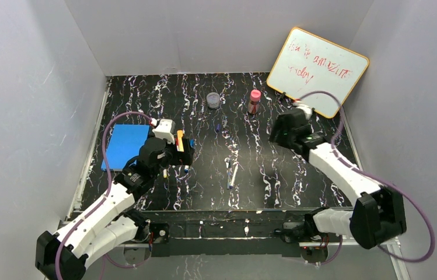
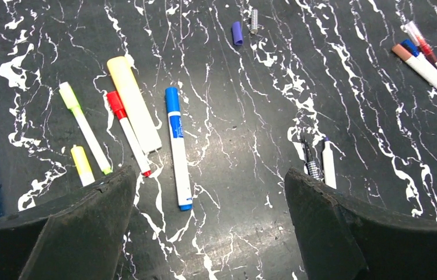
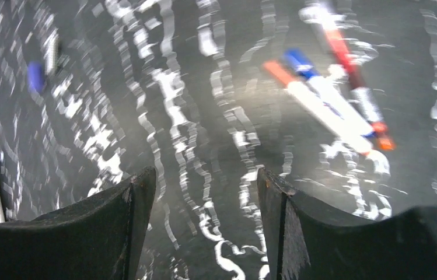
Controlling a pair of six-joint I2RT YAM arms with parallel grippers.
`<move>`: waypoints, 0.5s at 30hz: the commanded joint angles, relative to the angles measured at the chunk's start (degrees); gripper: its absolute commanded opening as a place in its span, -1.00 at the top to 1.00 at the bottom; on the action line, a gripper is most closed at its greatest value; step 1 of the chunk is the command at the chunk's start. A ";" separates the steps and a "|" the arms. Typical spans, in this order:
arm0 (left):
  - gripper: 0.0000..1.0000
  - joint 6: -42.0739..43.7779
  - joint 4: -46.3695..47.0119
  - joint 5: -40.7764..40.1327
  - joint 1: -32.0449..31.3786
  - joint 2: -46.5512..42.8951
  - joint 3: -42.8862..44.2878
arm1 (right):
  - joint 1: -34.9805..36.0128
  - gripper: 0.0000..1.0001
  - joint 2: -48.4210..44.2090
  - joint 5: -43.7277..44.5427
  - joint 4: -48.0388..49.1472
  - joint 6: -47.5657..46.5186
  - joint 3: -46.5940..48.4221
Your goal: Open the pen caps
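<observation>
My left gripper (image 2: 209,175) is open and empty above the mat, and also shows in the top view (image 1: 176,150). Ahead of it lie a green-capped marker (image 2: 84,128), a short yellow piece (image 2: 81,165), a red-capped marker (image 2: 128,133), a yellow highlighter (image 2: 134,105) and a blue-capped marker (image 2: 178,146). A dark pen (image 2: 311,158) and a white pen (image 2: 328,163) lie by its right finger. A loose blue cap (image 2: 237,33) lies farther off. My right gripper (image 3: 207,175) is open and empty; in its blurred view a cluster of markers (image 3: 327,105) lies ahead.
A blue pad (image 1: 125,146) lies at the left. A clear jar (image 1: 213,100), a pink-capped bottle (image 1: 254,101) and a leaning whiteboard (image 1: 318,70) stand at the back. A small spring (image 2: 254,20) lies by the blue cap. Grey walls enclose the mat.
</observation>
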 commanded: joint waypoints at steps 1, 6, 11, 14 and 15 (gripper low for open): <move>-0.88 -0.10 1.16 1.59 -0.10 -1.33 0.90 | -13.05 -0.42 -7.26 -9.41 1.11 5.86 -5.37; -0.87 -0.27 1.48 2.83 -0.10 -2.99 0.21 | -15.50 -0.40 -8.21 -4.97 0.54 3.35 -6.70; -0.85 -0.46 2.00 3.12 -0.10 -2.92 0.04 | -17.63 -0.36 -5.96 0.28 1.48 0.38 -6.61; -0.84 -0.62 1.98 4.00 -0.10 -2.55 0.30 | -19.01 -0.34 -4.62 -0.47 2.21 0.20 -7.06; -0.84 -0.63 1.98 4.19 -0.10 -2.31 0.29 | -19.51 -0.34 -4.16 -0.76 2.71 0.25 -7.39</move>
